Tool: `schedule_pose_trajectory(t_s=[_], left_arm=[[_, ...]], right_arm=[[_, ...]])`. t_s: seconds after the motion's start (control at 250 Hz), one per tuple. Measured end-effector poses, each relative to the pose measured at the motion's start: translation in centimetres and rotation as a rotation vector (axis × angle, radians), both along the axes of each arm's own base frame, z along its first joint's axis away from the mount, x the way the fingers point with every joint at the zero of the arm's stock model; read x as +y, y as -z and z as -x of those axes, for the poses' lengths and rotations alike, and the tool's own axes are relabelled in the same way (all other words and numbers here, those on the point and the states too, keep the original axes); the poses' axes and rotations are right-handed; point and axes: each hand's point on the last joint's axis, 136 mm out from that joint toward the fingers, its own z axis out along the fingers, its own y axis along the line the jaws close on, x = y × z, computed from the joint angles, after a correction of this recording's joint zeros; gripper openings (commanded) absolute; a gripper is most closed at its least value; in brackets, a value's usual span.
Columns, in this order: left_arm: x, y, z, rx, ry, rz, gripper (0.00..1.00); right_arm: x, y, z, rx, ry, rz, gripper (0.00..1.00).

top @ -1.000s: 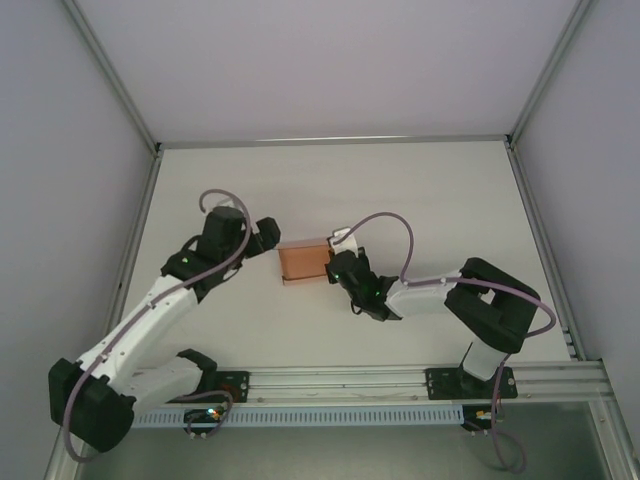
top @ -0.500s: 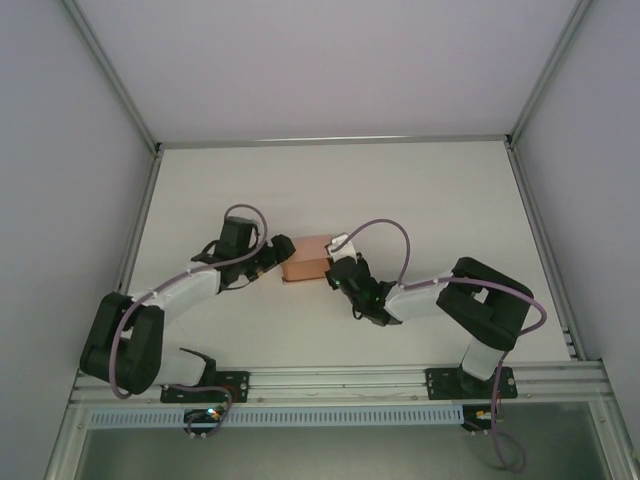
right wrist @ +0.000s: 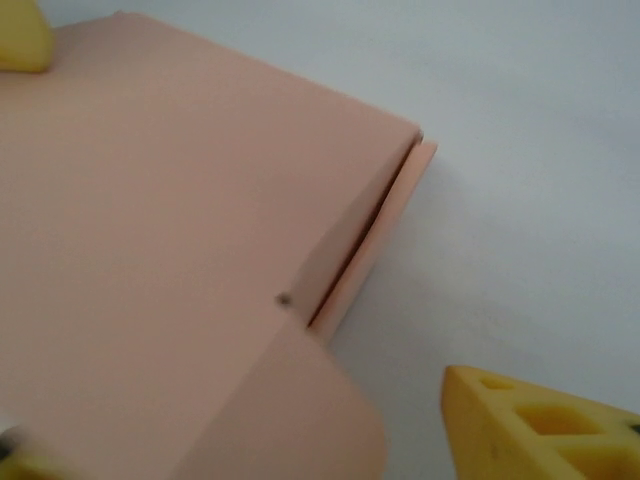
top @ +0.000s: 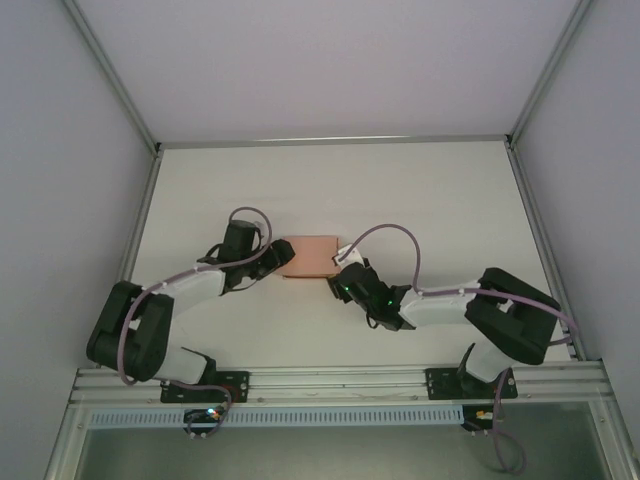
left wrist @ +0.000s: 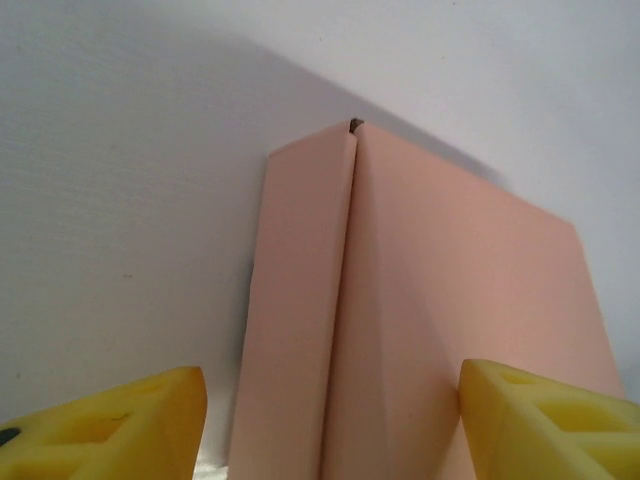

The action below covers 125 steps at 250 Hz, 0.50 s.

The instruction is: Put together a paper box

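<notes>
Vs. 1 s ago, we see the left gripper (top: pixel 280 259) has come in to the paper box (top: pixel 310 256); its jaws are apart, either side of the left end, not clenched. The right gripper (top: pixel 337 275) has released and sits by the near-right corner. The box lies mid-table (top: pixel 420 200): salmon-pink, flaps folded, one edge slightly ajar, flatter and paler now.

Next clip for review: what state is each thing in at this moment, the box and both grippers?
paper box: folded up into box form, lying flat on the table, one side seam slightly ajar.
left gripper: open, fingers either side of the box's end, one finger clearly apart from it.
right gripper: open, fingers spread across a corner of the box, not clamping it.
</notes>
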Motion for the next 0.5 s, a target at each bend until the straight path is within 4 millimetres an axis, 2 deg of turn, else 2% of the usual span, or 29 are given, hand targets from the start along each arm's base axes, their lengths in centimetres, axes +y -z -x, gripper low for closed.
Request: schedule_pose_trajectory(t_s=[0.228, 0.308, 0.411, 0.499], left_arm=[[-0.4, 1.3, -0.3, 0.014, 0.013, 0.000, 0.64], [-0.4, 1.3, -0.4, 0.011, 0.018, -0.002, 0.62], [-0.6, 1.3, -0.6, 0.006, 0.023, -0.004, 0.62], [-0.7, 1.3, -0.6, 0.002, 0.028, -0.003, 0.62]], right_arm=[[-0.4, -1.7, 2.8, 0.066, -0.087, -0.073, 0.94], [-0.7, -2.5, 3.3, 0.077, -0.092, -0.104, 1.00], [-1.1, -3.8, 2.7, 0.105, -0.059, -0.172, 1.00], [-1.4, -5.0, 0.5, 0.155, 0.008, -0.249, 1.00]])
